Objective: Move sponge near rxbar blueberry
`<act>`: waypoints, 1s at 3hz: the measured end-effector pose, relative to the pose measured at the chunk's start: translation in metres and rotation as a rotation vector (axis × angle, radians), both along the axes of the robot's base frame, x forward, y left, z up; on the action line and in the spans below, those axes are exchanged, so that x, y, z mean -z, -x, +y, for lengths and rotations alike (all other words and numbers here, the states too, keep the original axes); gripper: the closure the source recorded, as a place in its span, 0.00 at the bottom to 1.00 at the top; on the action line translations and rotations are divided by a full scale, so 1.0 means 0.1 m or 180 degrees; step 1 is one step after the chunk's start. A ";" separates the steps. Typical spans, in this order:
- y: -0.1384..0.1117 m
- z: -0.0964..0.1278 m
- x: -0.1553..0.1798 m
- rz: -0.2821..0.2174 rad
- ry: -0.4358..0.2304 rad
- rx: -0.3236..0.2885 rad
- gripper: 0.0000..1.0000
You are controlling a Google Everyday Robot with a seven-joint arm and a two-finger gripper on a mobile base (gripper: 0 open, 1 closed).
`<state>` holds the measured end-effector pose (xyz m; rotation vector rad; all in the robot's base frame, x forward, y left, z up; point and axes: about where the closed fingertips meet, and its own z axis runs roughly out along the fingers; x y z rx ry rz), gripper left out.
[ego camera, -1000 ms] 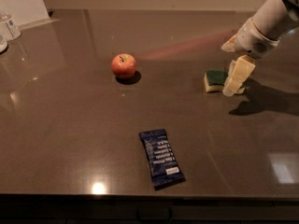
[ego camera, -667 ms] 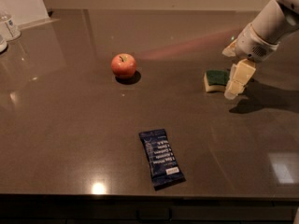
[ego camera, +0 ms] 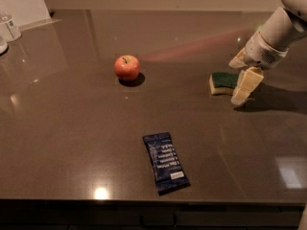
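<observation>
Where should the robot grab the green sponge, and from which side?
Pinch the sponge across its front and back edges, coming from above at its right end. It lies flat, green side up, so those pale sides are reachable. The end effector hovers there, fingers open.

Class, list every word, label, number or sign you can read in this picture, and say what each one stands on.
rxbar blueberry: white text lines and a small white label at its near end, all too blurred to read.
Small bottle, far left: a label, unreadable.
Hand, at the right end of the sponge: no text seen.
Apple: none.
</observation>
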<state>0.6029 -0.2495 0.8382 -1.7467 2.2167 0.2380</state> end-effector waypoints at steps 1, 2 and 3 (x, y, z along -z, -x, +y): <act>0.04 -0.03 0.03 0.0006 0.0015 -0.0015 0.39; 0.10 0.00 -0.01 -0.0030 0.0024 -0.0081 0.64; 0.29 0.19 -0.17 -0.0072 -0.0009 -0.0261 0.86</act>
